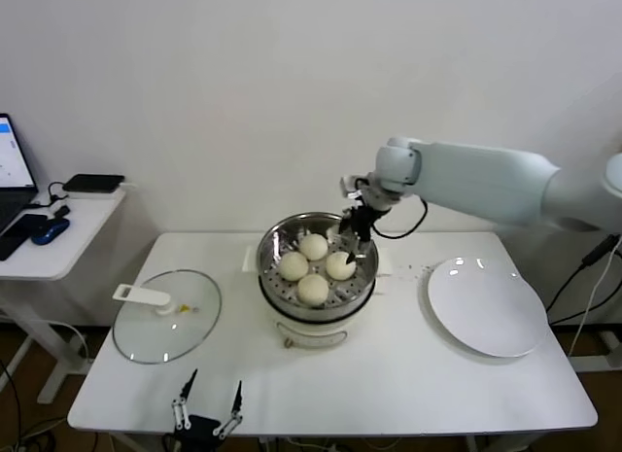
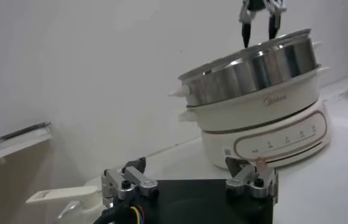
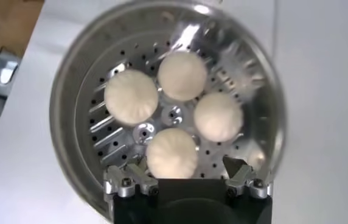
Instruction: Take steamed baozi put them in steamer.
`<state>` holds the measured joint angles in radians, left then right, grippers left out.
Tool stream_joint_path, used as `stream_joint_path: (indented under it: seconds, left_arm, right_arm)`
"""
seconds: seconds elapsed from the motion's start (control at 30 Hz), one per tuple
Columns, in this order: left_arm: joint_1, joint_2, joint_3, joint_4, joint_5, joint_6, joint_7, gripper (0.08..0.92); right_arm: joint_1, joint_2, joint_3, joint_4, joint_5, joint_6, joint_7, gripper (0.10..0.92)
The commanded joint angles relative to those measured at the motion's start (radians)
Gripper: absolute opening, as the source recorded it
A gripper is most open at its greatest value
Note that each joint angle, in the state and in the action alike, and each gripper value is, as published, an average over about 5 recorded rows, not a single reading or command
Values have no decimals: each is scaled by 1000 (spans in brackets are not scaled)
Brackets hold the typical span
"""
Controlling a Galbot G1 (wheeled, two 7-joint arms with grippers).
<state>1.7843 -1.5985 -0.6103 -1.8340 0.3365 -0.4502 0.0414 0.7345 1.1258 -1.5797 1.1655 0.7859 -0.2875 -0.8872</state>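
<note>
The steamer [image 1: 316, 311], a shiny steel pot on a white base, stands mid-table. Several cream-white baozi lie on its perforated floor; the nearest ones to me in the head view are at the left [image 1: 293, 265], front [image 1: 313, 290] and right [image 1: 340, 265]. My right gripper [image 1: 355, 243] hangs open and empty over the pot's right-rear rim, just above the right baozi. In the right wrist view my right gripper [image 3: 186, 176] is open above the steamer [image 3: 76, 152], with one baozi [image 3: 171, 152] just past the fingers. My left gripper [image 1: 207, 405] is open and empty at the table's front edge.
A glass lid [image 1: 165, 321] with a white handle lies left of the steamer. A round white plate [image 1: 486, 308] lies at the right. A side table [image 1: 58, 243] with a laptop and devices stands at the far left. The left wrist view shows the steamer [image 2: 259, 79] from the side.
</note>
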Motion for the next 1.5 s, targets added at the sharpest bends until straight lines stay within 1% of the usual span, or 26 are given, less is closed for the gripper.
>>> stream_joint_path:
  seconds: [0.03, 0.1, 0.17, 0.33, 0.43, 0.53, 0.6, 0.7, 0.9, 1.1, 1.3, 1.4, 1.5]
  left_arm:
    - [-7, 0, 3, -3, 0, 2, 0, 823]
    - [-15, 0, 6, -1, -1, 3, -2, 823]
    - [-23, 0, 11, 0, -1, 4, -4, 823]
    - [-30, -4, 22, -8, 1, 6, -4, 823]
    - [-29, -6, 24, -12, 1, 6, -6, 823]
    - [-29, -8, 24, -12, 4, 5, -8, 823]
    - [-28, -11, 24, -13, 8, 6, -9, 823]
    - [-26, -14, 26, -15, 11, 4, -11, 823]
    - [-13, -13, 25, -12, 14, -7, -18, 823]
    - [-3, -14, 24, -8, 14, -14, -23, 823]
    - [5, -16, 23, -8, 11, -21, -25, 823]
    - [9, -18, 21, -12, 2, -24, -25, 823]
    - [12, -19, 19, -18, -10, -28, -26, 823]
  right_arm:
    - [-52, -345, 302, 373, 14, -81, 418, 823]
    - [-185, -426, 461, 432, -52, -117, 501, 823]
    - [-339, -494, 628, 481, -131, -140, 551, 823]
    - [-686, -615, 940, 604, -236, -121, 656, 823]
    - [-927, -672, 1144, 698, -239, -89, 721, 823]
    - [-1274, -670, 1455, 792, -188, -34, 842, 823]
    - [-1513, -619, 1666, 840, -186, 2, 913, 823]
    - [-1799, -510, 1900, 883, -237, 86, 959, 823]
    - [-2125, -262, 2155, 899, -406, 265, 916, 823]
    - [-2281, -49, 2195, 898, -512, 423, 908, 823]
    - [-2395, 137, 2173, 869, -540, 572, 915, 823]
    - [-2449, 169, 2153, 840, -547, 644, 907, 823]
    - [-2495, 166, 2129, 808, -543, 716, 905, 823]
